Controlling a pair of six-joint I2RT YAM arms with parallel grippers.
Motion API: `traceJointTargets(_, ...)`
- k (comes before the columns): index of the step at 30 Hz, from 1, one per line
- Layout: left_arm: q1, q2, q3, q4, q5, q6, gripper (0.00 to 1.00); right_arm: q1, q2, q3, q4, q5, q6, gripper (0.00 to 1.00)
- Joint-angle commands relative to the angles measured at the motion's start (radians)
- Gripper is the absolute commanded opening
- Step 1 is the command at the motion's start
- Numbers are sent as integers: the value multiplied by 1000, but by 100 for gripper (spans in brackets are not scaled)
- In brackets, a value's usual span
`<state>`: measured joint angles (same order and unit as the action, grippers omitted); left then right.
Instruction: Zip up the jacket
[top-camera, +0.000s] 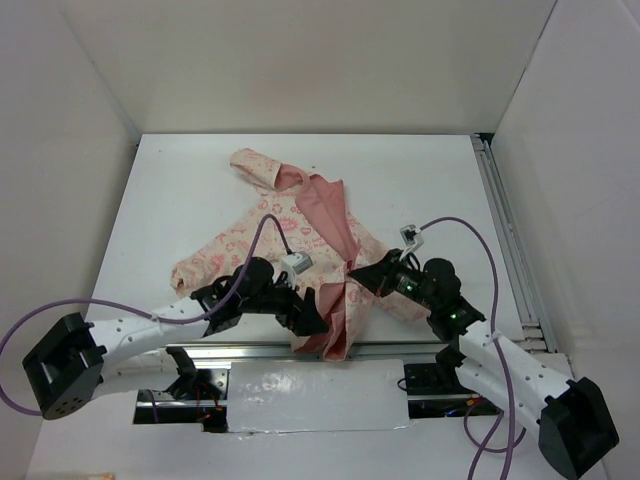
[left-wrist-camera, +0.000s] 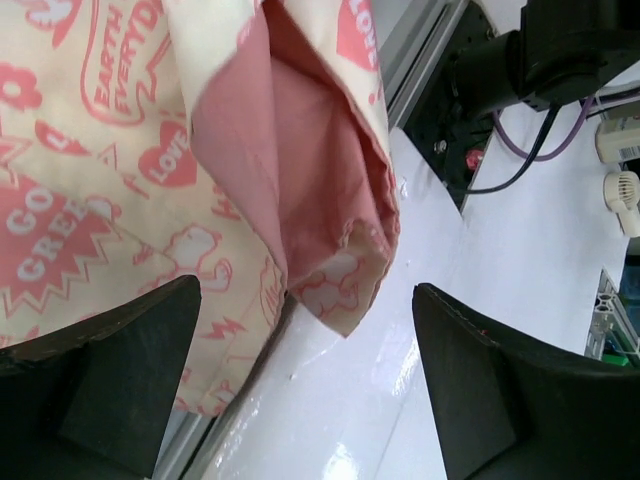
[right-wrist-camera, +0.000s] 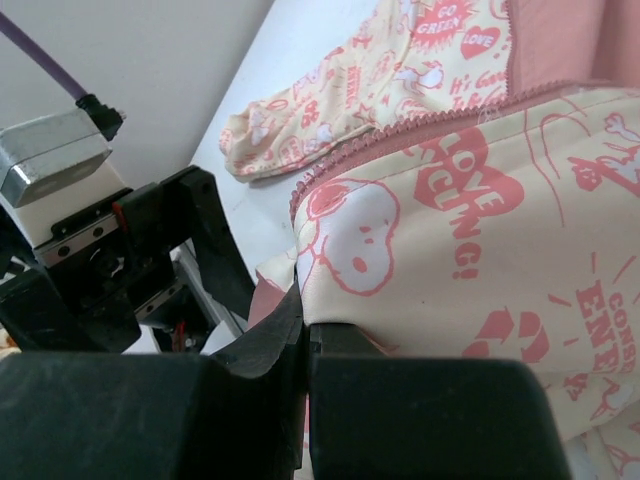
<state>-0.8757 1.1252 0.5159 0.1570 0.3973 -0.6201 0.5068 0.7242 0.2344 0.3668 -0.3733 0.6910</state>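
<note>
At table (top-camera: 430, 190) edge: jacket (top-camera: 250, 250) hem overhangs, left hand (left-wrist-camera: 305, 350) spread.

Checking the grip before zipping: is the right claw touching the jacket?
Touching. The right wrist view shows the right claw shut, its fingertips pinching the printed front edge of the jacket.

Jacket (top-camera: 300, 235) on table (top-camera: 180, 180); lower front between left pincer (top-camera: 310, 322), right pincer (top-camera: 358, 272).

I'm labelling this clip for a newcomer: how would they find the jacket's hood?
On the white table lies a cream jacket printed in pink. Its hood is the rounded end at the far side, its mouth showing plain pink lining.
</note>
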Motion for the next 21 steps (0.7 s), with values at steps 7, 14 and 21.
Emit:
traceJointTargets(7, -3, 73, -89, 78, 71, -133, 99, 39, 47, 3, 67, 111, 7, 0)
traceJointTargets(14, 15, 330, -8, 162, 32, -135, 99, 47, 12, -24, 9, 151, 19, 0)
traceJointTargets(21, 141, 521, 119, 86, -12, -113, 94, 47, -29, -32, -51, 169, 13, 0)
